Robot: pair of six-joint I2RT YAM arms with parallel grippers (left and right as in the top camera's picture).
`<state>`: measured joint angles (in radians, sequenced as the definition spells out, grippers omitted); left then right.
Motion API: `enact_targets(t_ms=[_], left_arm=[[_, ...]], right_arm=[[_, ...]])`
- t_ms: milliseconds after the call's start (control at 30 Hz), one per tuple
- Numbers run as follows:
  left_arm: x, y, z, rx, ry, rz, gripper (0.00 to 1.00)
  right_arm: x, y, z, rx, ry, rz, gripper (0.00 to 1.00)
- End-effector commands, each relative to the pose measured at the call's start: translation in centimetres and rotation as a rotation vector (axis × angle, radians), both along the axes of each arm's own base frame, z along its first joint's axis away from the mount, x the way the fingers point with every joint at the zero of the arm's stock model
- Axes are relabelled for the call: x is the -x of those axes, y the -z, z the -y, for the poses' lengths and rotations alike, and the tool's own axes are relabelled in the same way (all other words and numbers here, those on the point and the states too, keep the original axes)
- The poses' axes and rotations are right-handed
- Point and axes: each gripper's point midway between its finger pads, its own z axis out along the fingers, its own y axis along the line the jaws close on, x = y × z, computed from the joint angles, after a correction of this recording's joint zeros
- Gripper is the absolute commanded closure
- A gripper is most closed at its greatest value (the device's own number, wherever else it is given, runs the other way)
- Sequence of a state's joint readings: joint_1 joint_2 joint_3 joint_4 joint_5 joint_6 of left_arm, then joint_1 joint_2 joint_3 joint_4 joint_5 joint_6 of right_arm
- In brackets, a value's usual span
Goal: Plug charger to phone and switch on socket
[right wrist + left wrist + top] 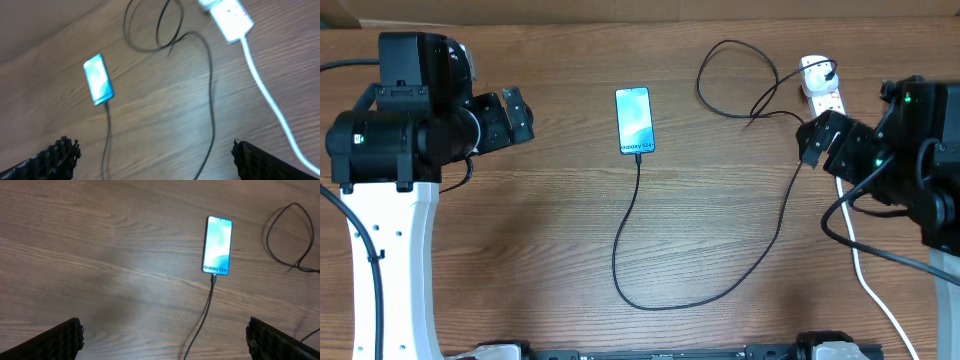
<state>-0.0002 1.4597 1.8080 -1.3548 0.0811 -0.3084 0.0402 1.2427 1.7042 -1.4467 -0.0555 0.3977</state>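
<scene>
Black charger [209, 299] seated in phone [634, 121], well ahead of left gripper [523, 115]: jaws wide, empty. Socket [820, 90] just beyond right gripper [808, 140], likewise spread, holding nothing. Plugging judged done; switch press likely next, needing precise tip contact.

Phone [634, 121], screen lit, lying flat; black charger [639, 170] plugged into its end, looping rightward to white socket [820, 88].

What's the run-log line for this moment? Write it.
phone: lit, charger plugged in | socket: switch state unclear | left gripper: open, empty | right gripper: open, empty
</scene>
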Motion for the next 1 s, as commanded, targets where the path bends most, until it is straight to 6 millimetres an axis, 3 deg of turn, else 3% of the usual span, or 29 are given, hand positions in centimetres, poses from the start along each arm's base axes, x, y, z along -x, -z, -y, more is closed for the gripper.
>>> enact_targets(t_ms=[0,167,300,467,567,967], left_arm=[[0.5,-0.1,0.0,-0.002,-0.011,-0.008,0.00],[1.0,0.2,0.0,-0.003,-0.011,-0.033,0.00],[1.1,0.3,0.0,-0.003,-0.011,-0.038,0.00],[1.1,0.3,0.0,-0.003,-0.011,-0.038,0.00],[1.1,0.3,0.0,-0.003,-0.011,-0.038,0.00],[1.1,0.3,0.0,-0.003,-0.011,-0.038,0.00]], right_arm=[[-2.2,-0.3,2.8,0.137,0.105,0.037,0.00],[-6.8,1.3,6.2,0.167,0.253,0.035,0.00],[-11.5,5.1,10.4,0.176,0.351,-0.012,0.00],[-15.1,8.6,15.0,0.182,0.444,-0.024,0.00],[-16.2,10.4,17.1,0.180,0.484,-0.039,0.00],[-20.0,18.9,19.3,0.195,0.475,-0.130,0.00]])
